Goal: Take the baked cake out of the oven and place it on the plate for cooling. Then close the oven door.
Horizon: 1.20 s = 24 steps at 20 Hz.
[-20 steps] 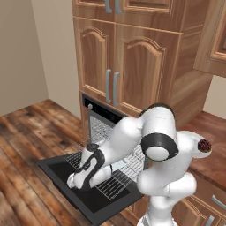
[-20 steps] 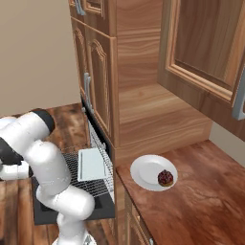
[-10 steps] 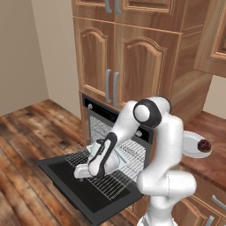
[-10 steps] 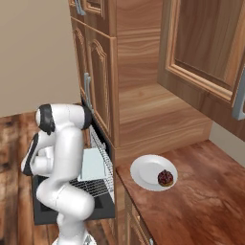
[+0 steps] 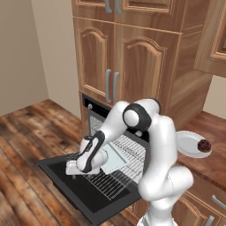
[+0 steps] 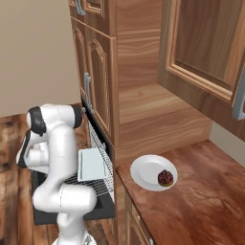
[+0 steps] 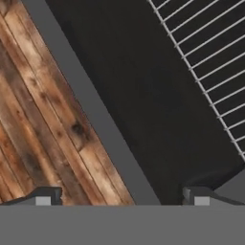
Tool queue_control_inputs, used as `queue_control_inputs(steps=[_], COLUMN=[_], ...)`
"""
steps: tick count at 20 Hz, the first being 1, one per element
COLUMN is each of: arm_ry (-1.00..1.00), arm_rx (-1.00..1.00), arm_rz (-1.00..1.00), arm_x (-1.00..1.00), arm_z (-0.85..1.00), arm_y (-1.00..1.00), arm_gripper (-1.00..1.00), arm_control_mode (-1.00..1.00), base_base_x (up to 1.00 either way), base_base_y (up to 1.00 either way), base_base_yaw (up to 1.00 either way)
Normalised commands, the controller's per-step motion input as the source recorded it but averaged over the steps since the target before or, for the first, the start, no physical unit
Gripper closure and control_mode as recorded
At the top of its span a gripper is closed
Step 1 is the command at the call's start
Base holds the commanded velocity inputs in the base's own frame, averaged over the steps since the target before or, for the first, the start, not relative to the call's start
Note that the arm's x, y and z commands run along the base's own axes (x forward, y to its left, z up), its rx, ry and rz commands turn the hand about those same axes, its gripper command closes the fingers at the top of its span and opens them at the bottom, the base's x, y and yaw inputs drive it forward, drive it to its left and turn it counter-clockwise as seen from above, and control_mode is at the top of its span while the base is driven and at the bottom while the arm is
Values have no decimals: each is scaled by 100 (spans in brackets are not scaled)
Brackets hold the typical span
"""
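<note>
Swinging back over the oven door [image 5: 84, 194], the pincer [image 7: 122, 196] gapes wide, empty.

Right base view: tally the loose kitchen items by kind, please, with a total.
Baked cake: 1
Plate: 1
Pale baking tray: 1
Total: 3
</note>
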Motion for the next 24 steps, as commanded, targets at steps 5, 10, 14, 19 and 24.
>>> queue_control_inputs(steps=[5,10,14,19,24], arm_ry=[0,0,0,0,0], arm_rx=[-16,-19,-19,-16,-12], arm_rz=[-7,-1,0,0,0], arm_x=[7,6,4,15,24], arm_z=[-1,-8,-14,-20,-24], arm_y=[35,21,2,0,0], arm_gripper=[-100,-100,-100,-100,-100], arm_control_mode=[-100,-100,-100,-100,-100], base_base_x=[0,0,0,0,0], base_base_y=[0,0,0,0,0], base_base_yaw=[0,0,0,0,0])
